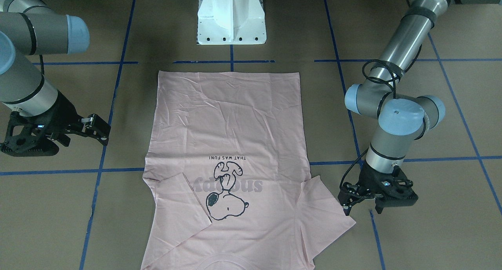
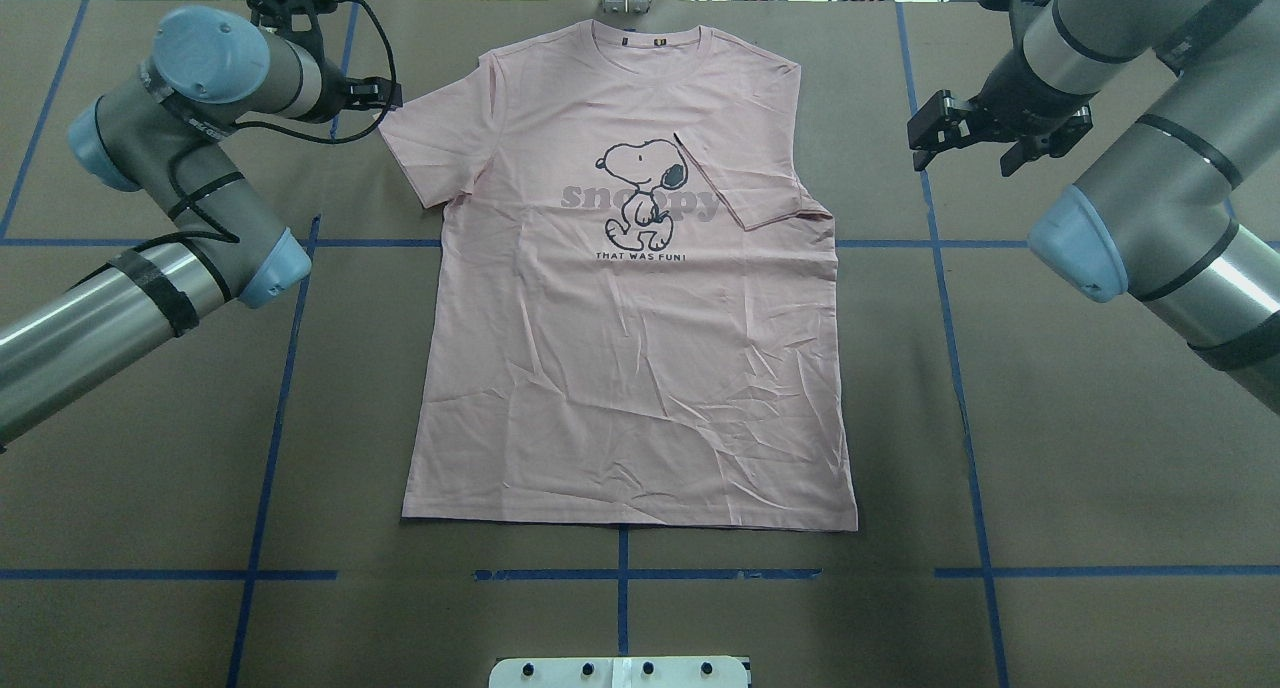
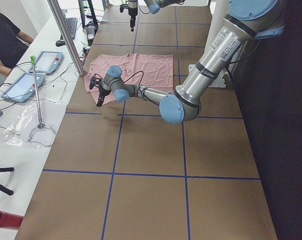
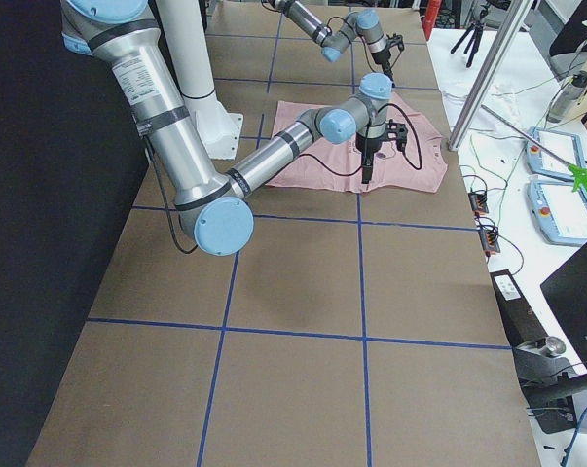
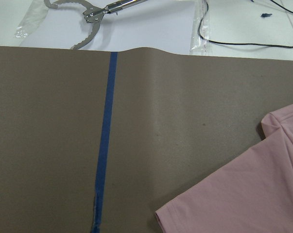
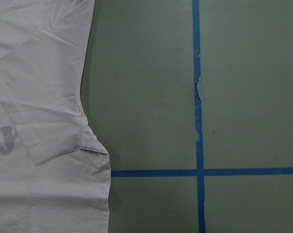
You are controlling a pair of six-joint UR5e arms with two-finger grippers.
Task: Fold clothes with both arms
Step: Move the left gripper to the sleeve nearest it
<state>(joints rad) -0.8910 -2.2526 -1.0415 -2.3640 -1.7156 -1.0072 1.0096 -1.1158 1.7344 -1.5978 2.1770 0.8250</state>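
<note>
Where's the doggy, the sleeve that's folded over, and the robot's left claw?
Dog drawing [image 2: 640, 200]: overhead view, on the dog's body.
Folded sleeve [image 2: 765, 183]: overhead view, middle of the folded-in flap.
Left gripper [image 1: 362, 209]: front-facing view, midway between its fingertips.

Bare table [image 2: 1050, 418] lies either side of the T-shirt [image 2: 630, 368]. The white pedestal [image 1: 231, 22] stands near its hem; the left gripper [image 1: 362, 209] seemingly crowds one sleeve [image 1: 325, 211].

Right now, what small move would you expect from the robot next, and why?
Probably the left tool drops onto the spread left sleeve beside it to fold it inward: the right sleeve already lies folded over the pink T-shirt.
</note>
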